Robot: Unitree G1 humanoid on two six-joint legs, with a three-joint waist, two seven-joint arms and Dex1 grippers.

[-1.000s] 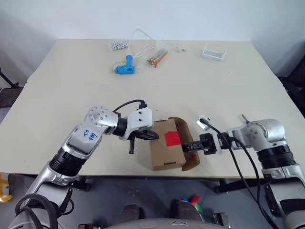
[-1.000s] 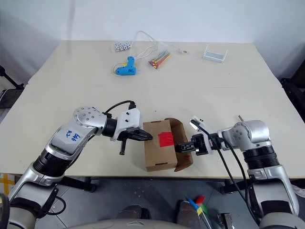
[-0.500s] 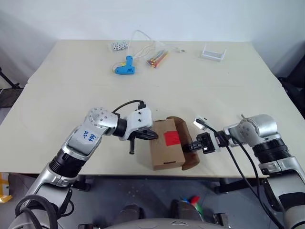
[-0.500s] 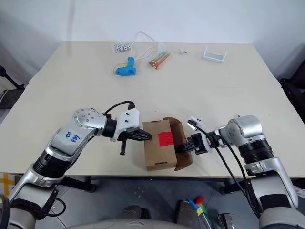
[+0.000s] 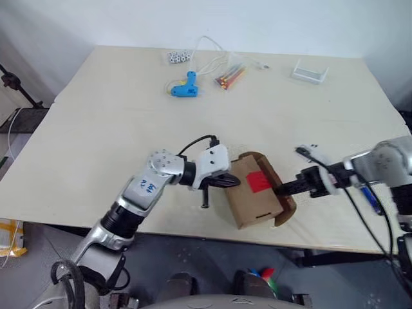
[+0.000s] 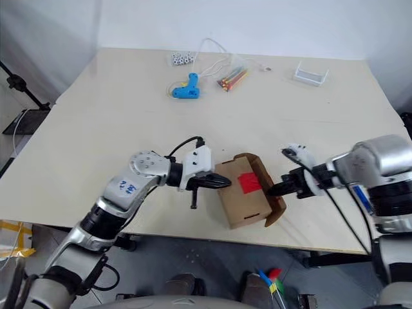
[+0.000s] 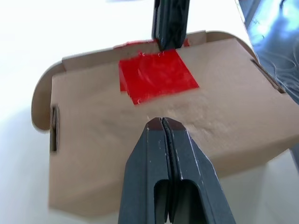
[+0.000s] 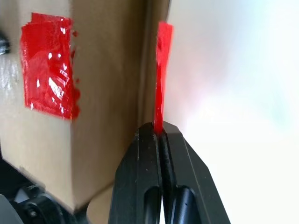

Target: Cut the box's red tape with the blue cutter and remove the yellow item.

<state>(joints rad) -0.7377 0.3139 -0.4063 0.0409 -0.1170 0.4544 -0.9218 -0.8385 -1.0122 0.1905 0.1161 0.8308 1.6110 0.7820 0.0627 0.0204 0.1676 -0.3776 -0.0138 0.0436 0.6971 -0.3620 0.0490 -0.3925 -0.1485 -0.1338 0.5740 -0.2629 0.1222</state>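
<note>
The box point(image 5: 254, 199) now skewed; right end effector point(image 8: 159, 133) newly pinched on its lid flap point(image 8: 163, 70).

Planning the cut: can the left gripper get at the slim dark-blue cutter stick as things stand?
Probably not. The left gripper, shut, sits at the brown cardboard box; the slim dark-blue cutter lies past it, beside the right arm; box and arm stand between.

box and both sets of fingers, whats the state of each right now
Brown cardboard box: on the table, side flap swung open.
Red tape patch: stuck on top, the rest stuck along the flap's edge.
Left gripper: fingers shut, pressed on the box.
Right gripper: fingers shut on the flap's taped edge.
</note>
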